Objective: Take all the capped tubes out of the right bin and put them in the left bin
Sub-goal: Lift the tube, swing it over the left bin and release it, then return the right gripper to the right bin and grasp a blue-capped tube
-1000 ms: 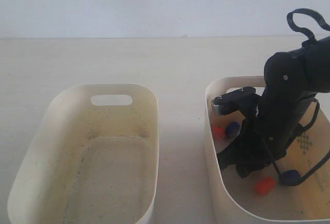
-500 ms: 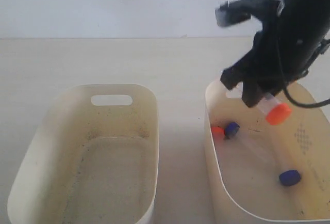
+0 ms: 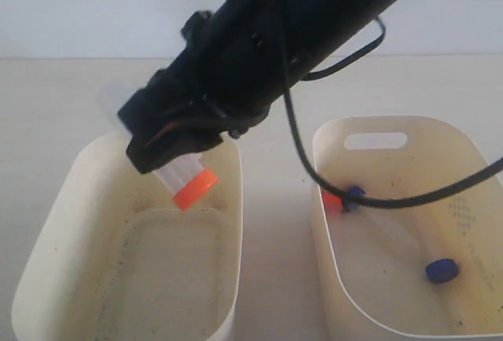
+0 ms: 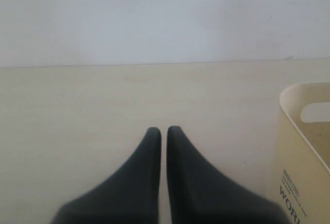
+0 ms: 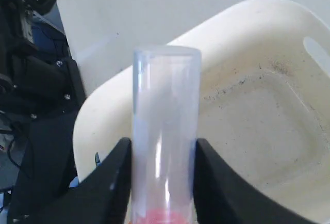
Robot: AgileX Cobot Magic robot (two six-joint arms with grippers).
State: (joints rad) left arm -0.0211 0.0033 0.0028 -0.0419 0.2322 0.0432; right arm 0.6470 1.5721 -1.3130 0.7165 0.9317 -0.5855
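Pale counter [image 3: 47,97] under a blank white wall, with two cream tubs side by side. Off to the left, my left gripper [image 4: 163,131] idles over bare counter, fingers pressed together and holding nothing. Next comes the left bin [image 3: 55,223], with no tube in it that I can see. Above its far wall hangs my right gripper [image 3: 169,156], reaching across the middle and pinching a capped tube [image 3: 185,172] by its clear body, the orange cap [image 3: 194,189] pointing down into the tub. To make this drop cleanly, I'd carry the tube a little further over the tub floor and lower it before spreading the fingers. That way it neither clips the rim nor bounces out. Tilted like this, it will probably roll on landing. On the right, the right bin [image 3: 464,133] holds three more by my count: an orange-capped tube [image 3: 332,201] and a blue-capped tube [image 3: 354,194] just beside each other at its left wall, and a second blue cap [image 3: 442,270] well apart toward the front.
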